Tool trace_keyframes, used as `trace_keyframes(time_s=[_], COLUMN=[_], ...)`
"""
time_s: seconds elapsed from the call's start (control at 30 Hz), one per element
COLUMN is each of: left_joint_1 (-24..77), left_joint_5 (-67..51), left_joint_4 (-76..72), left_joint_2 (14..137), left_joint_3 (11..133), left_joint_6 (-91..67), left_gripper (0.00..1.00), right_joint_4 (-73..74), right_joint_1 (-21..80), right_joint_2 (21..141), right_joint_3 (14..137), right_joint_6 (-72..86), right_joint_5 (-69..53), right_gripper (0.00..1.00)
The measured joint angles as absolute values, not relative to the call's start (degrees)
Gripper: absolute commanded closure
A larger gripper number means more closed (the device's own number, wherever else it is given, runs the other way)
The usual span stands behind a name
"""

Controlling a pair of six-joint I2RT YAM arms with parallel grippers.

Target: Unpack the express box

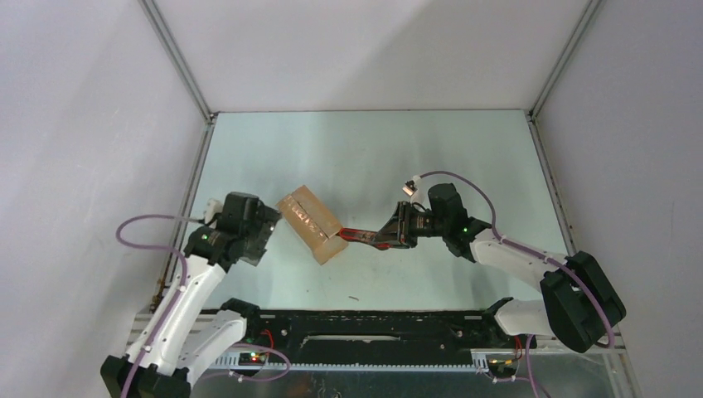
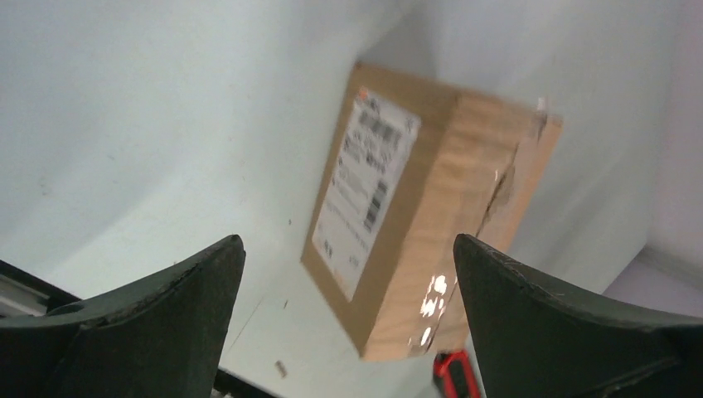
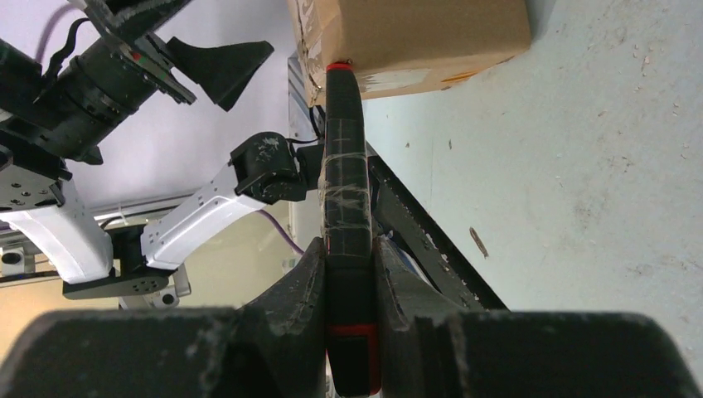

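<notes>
Reaching leftward, right tool [image 1: 396, 235], knife [image 1: 358, 237] against box [image 1: 311, 222]

No word or number can be read. Straight ahead of the wide-spread left gripper [image 2: 348, 240], the box [image 2: 452, 191] carries a white label [image 2: 365, 186] on the side facing it. The label has a barcode [image 2: 385, 126] at its far end, another nearer, and rows of small print, all blurred. Just beyond the tip of the knife [image 3: 346, 182] clamped in the right gripper [image 3: 348, 253], the box's corner shows brown cardboard and tape, any print there too small to read.
</notes>
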State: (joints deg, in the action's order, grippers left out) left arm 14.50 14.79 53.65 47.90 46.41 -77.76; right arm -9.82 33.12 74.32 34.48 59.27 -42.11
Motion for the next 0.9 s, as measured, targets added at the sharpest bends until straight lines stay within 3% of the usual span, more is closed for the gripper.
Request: trace_keyframes(time_s=[0.2,0.7,0.9], left_joint_1=[24.08,25.43,27.20], left_joint_5=[13.50,5.76,5.91], left_joint_4=[49.87,31.05,32.88], left_joint_2=[50.78,58.54,58.83], left_joint_3=[45.91,40.80,40.71], left_joint_6=[-75.00,-71.57,-72.20], left_gripper=[0.00,0.01,0.12], right_joint_4=[-9.69,-10.37,-9.78], right_joint_1=[33.17,34.37,34.96], right_joint_2=[74.32,75.29,76.09], right_joint_3=[34.59,35.29,36.56], right_joint_6=[59.27,59.31,59.27], right_joint_5=[-42.04,-41.12,-40.38], right_gripper=[1.00,1.00,1.00])
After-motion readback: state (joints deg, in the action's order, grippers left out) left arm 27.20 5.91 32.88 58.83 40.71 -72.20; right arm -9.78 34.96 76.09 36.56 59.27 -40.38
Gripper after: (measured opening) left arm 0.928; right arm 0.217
